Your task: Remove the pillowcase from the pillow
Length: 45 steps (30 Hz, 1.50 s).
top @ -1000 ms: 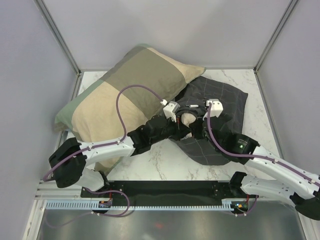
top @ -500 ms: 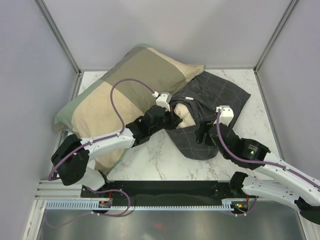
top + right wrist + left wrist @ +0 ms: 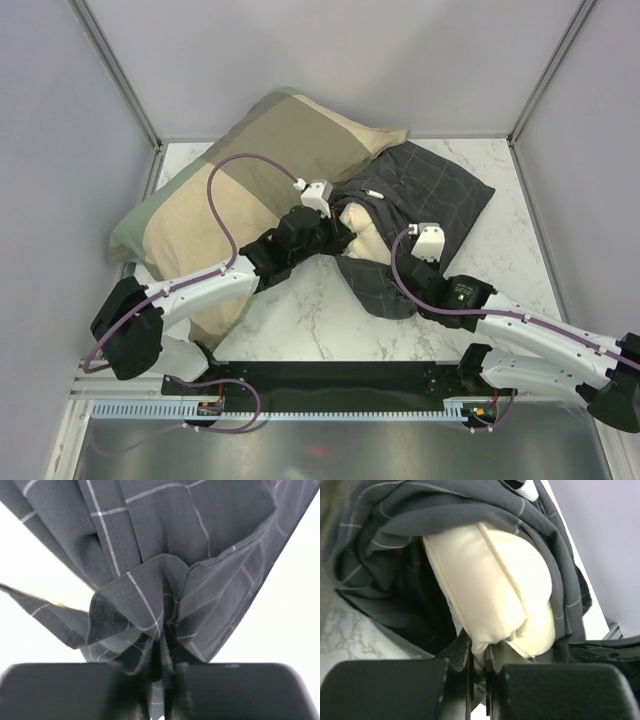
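The left jaws are clenched on a corner of the pillow (image 3: 492, 590), the cream fabric pinched thin between them. Just beyond those jaws the pillow bulges bare, with a stitched seam running along it. The pillowcase (image 3: 395, 525) wraps around it above and on both sides of the jaws. Its mouth gapes dark to the left of the pinched corner, and a grey fold hangs down on the right. A patch of marbled counter (image 3: 345, 630) shows low to the left of the jaws.

The right jaws are clenched on a bunched fold of the pillowcase. The grid-lined cloth gathers into pleats at their tips and fans out away from them.

From above, the two sets of jaws lie near each other. The left is on the bare cream end, and the right is on the near edge of the case, to the right of the left jaws. The rest of the case stretches away past both, with the pillow's far part hidden inside. A small white tag (image 3: 372, 193) sits on the case just beyond the bare end. A larger olive-and-tan pillow (image 3: 250, 170) lies beyond and left of the left jaws, touching the case.
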{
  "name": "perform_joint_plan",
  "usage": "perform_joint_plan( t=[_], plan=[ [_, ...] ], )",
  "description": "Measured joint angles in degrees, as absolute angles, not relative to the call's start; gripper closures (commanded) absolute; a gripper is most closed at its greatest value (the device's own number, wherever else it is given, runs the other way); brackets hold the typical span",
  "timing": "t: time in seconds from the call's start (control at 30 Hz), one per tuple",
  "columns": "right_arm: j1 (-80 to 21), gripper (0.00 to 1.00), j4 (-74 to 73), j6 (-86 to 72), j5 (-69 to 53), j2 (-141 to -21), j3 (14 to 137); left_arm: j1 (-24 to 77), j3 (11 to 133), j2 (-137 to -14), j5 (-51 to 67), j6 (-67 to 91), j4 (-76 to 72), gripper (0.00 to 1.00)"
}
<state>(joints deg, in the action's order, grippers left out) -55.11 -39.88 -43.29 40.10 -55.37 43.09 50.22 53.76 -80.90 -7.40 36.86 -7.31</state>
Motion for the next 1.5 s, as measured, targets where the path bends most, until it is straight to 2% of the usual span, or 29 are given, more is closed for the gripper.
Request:
perform_joint_plan(
  t=[0.03, 0.33, 0.5, 0.93, 1.03, 1.07, 1.1, 1.17, 1.3, 1.5],
  plan=[
    [-55.11, 1.00, -39.62, -43.35, 40.27, -55.35, 43.09, 49.56, 53.69, -80.64, -7.33, 36.86, -6.96, 0.98],
    [-55.11, 1.00, -38.46, -44.12, 39.64, -51.94, 43.09, 37.95, 54.06, -79.92, -0.49, 37.06, -4.36, 0.98],
    [-55.00, 1.00, -37.41, -44.31, 36.45, -51.37, 42.96, 32.97, 58.74, -82.50, 3.84, 37.65, -1.69, 0.98],
    [-57.69, 1.00, -29.47, -42.65, 27.44, -54.17, 39.44, 31.14, 68.14, -89.95, 7.22, 39.90, -0.60, 0.98],
    [-58.59, 0.74, -28.80, -42.94, 26.57, -53.23, 38.79, 31.07, 68.49, -90.28, 8.27, 40.84, -0.86, 0.98],
    [-58.74, 0.52, -29.12, -43.18, 26.33, -52.53, 38.79, 31.07, 68.49, -90.28, 8.38, 41.17, -1.15, 0.98],
    [-58.92, 0.43, -29.58, -43.55, 26.02, -51.86, 38.79, 31.03, 68.49, -90.28, 8.38, 41.45, -1.83, 0.98],
    [-59.44, 0.32, -31.22, -42.83, 25.45, -50.35, 39.11, 30.68, 68.42, -90.26, 8.51, 42.24, -3.66, 0.98],
    [-59.64, 0.30, -34.57, -39.83, 25.04, -50.46, 45.17, 30.50, 67.22, -89.56, 9.50, 42.89, -6.39, 0.98],
    [-61.54, 0.33, -32.18, -33.80, 25.17, -54.70, 56.31, 32.21, 63.13, -85.97, 9.63, 42.89, -7.25, 0.98]
  ],
)
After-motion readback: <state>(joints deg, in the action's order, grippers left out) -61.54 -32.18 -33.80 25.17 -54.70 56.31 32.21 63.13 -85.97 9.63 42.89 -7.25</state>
